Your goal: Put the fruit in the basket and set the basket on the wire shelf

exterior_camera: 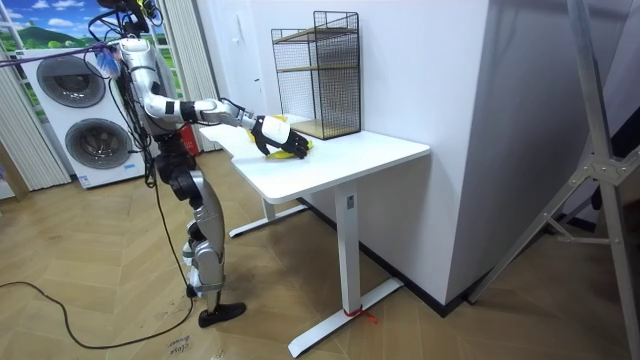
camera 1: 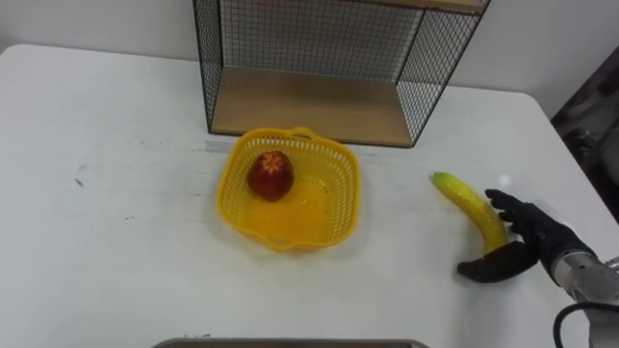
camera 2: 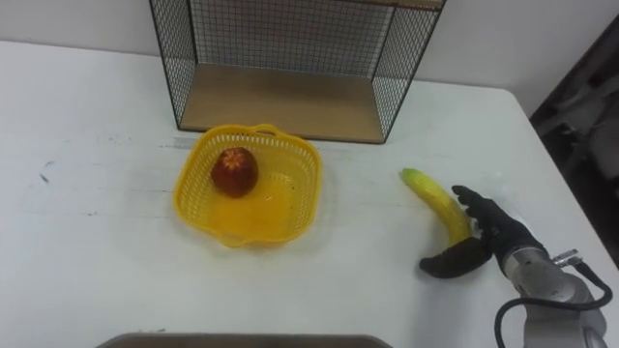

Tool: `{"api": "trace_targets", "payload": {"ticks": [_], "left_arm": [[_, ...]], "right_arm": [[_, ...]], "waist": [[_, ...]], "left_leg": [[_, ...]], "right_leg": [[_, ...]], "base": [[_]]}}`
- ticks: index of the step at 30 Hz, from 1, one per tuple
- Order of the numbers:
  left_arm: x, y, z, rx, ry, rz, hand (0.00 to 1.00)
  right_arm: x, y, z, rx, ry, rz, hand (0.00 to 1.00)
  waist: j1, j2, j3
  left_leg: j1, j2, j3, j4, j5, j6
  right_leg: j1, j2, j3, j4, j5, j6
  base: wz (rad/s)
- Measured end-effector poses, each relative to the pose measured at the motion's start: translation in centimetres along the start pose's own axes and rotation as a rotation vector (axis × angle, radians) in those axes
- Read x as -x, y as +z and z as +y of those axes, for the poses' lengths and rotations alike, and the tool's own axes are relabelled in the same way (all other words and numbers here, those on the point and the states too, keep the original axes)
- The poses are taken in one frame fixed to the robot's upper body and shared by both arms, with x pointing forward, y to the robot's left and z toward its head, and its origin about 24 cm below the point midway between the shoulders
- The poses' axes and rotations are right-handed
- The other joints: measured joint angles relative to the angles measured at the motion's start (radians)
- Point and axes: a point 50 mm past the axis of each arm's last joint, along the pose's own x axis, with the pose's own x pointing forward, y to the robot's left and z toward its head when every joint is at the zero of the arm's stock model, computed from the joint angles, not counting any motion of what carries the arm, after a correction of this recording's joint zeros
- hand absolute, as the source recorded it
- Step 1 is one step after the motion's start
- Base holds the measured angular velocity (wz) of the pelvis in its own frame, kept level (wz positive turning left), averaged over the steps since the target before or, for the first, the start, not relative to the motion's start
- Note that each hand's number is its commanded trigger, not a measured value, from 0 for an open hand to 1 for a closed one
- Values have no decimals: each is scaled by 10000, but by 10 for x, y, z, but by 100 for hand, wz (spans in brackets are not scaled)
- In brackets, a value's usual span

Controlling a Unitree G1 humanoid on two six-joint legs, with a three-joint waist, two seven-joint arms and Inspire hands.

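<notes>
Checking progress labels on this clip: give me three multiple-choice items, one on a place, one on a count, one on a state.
1. The banana lies: A on the table, right of the basket; B in the basket; C on the floor.
2. Fruit in the basket: A none; B one; C two.
3. The right hand is: A open, thumb and fingers either side of the banana's near end; B shut on the basket's rim; C flat on the table, far from everything.
Answers: 1 A, it rests on the white top. 2 B, the red apple alone sits inside. 3 A, the banana's end lies between thumb and fingers.
</notes>
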Motion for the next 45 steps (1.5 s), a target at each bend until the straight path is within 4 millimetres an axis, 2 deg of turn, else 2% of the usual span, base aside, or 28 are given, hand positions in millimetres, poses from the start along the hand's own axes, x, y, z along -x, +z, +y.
{"api": "trace_targets", "payload": {"ticks": [12,14,16,17,19,20,21,25,32,37,45], "left_arm": [[0,-3,-1,41,-57,198,0],[-1,-2,-2,37,-59,169,0],[-1,-1,-1,32,-60,168,0],[-1,-2,-2,31,-66,187,0],[-1,-5,-2,-12,-83,285,0],[-1,-5,-2,-12,-91,288,0],[-1,-6,-2,-22,-107,337,0],[0,-14,-3,-25,-168,756,0],[0,-15,-3,-16,-167,832,0],[0,-14,-1,-40,-130,793,0],[-1,-12,1,-64,-81,743,0]], "right_arm": [[-2,-2,1,-44,201,113,1],[-4,-2,0,-37,254,119,13],[-6,-4,-2,25,245,194,20],[-6,-5,-2,48,211,226,42],[-9,-6,-10,-46,-74,374,69],[-9,-6,-12,-78,-155,417,93],[-9,-9,-17,-193,-282,532,100],[-13,-11,-23,-587,-452,844,100],[-16,-14,-22,-794,-137,991,100],[-16,-14,-21,-892,20,1110,100],[-17,-11,-22,-893,236,997,100]], "waist": [[78,4,-26],[85,-6,-32],[96,-41,-55],[98,-52,-61],[112,-83,-82],[121,-88,-84],[179,-100,-90],[223,-115,-86],[265,-149,-51],[300,-207,10],[275,-212,5]], "left_leg": [[-46,1,-19,63,0,0],[-49,1,-33,67,0,0],[-71,4,-53,59,-1,0],[-72,4,-60,55,-1,0],[-70,3,-65,54,-1,0],[-70,2,-67,51,-1,0],[-73,-5,-108,48,-1,0],[-101,-8,-199,116,1,-2],[-157,-9,-320,189,2,-4],[-197,-13,-323,148,-5,-4],[-222,-8,-321,217,-1,-6]], "right_leg": [[-13,-4,-18,13,0,0],[-15,-7,-32,29,1,-1],[-8,-7,-55,36,0,-2],[-2,-7,-61,32,0,-2],[5,-6,-64,24,0,-3],[4,-6,-64,24,0,-3],[8,-8,-86,12,-1,-3],[32,-16,-193,-7,-2,-4],[28,-25,-303,11,-2,-5],[60,-35,-318,0,-29,-24],[2,-18,-294,8,-25,-29]], "base": [[0],[0],[2],[0],[0],[0],[4],[6],[5],[0],[0]]}}
